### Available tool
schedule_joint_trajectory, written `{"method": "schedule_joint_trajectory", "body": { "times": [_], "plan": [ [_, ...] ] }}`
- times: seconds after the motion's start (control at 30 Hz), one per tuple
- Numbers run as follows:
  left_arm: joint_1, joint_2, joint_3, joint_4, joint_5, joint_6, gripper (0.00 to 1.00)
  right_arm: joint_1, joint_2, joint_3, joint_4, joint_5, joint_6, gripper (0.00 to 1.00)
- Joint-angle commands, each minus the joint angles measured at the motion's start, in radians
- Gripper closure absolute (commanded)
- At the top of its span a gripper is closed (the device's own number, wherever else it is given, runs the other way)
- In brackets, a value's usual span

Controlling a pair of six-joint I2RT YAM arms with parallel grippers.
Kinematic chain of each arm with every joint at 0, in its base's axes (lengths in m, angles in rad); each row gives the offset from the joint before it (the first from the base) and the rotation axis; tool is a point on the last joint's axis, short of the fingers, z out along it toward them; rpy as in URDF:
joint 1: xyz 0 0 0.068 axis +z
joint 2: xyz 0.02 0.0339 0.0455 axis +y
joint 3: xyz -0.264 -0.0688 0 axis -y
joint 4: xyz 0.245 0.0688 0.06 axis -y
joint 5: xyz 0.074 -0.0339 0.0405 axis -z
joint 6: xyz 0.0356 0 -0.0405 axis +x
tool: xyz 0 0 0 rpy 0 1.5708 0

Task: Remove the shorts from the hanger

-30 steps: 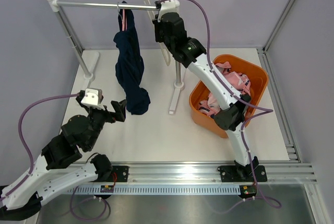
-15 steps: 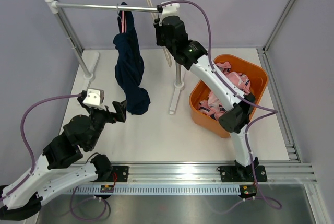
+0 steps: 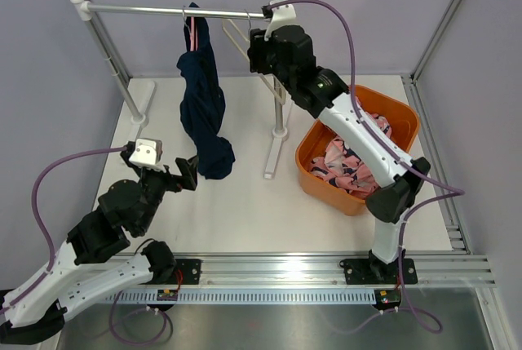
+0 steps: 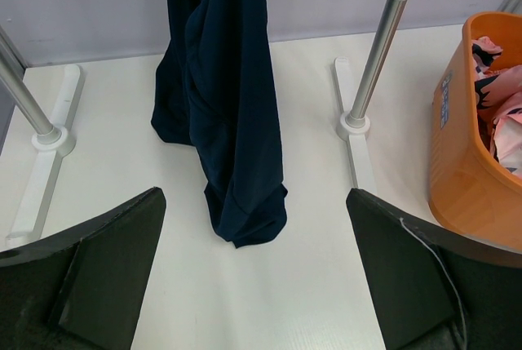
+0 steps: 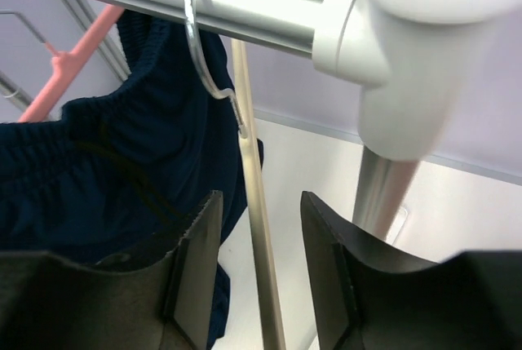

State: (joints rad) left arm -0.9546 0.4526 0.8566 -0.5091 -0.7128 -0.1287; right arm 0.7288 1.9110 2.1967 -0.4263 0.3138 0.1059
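**Top view.** The right gripper (image 3: 254, 44) has shifted rightward along the rail (image 3: 139, 9), and the empty hanger (image 3: 236, 33) beside it now hangs at a different angle. The navy shorts (image 3: 202, 97) hang unchanged from the pink hanger (image 3: 193, 36). The pink patterned shorts (image 3: 349, 162) lie in the orange basket (image 3: 322, 187), with more of them uncovered.

**Left wrist.** The left gripper (image 4: 253, 195) is spread wide and empty, facing the lower end of the navy shorts.

**Right wrist.** The fingers (image 5: 192, 268) are parted with the empty hanger's bar in the gap. Whether they touch it cannot be told.
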Motion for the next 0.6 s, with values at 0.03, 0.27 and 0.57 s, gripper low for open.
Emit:
{"method": "schedule_joint_trajectory", "body": {
  "times": [0.03,0.27,0.57],
  "plan": [
    [-0.003,-0.020,-0.011,0.070,-0.031,0.021,0.01,0.001,-0.133,-0.081,0.078,-0.041,0.032,0.43],
    [-0.001,0.023,0.080,0.096,-0.047,0.038,0.01,0.001,-0.260,-0.219,0.103,-0.076,0.067,0.33],
    [-0.001,0.242,0.315,0.265,-0.126,0.107,0.01,0.001,-0.406,-0.388,0.126,-0.104,0.101,0.30]
  ]
}}
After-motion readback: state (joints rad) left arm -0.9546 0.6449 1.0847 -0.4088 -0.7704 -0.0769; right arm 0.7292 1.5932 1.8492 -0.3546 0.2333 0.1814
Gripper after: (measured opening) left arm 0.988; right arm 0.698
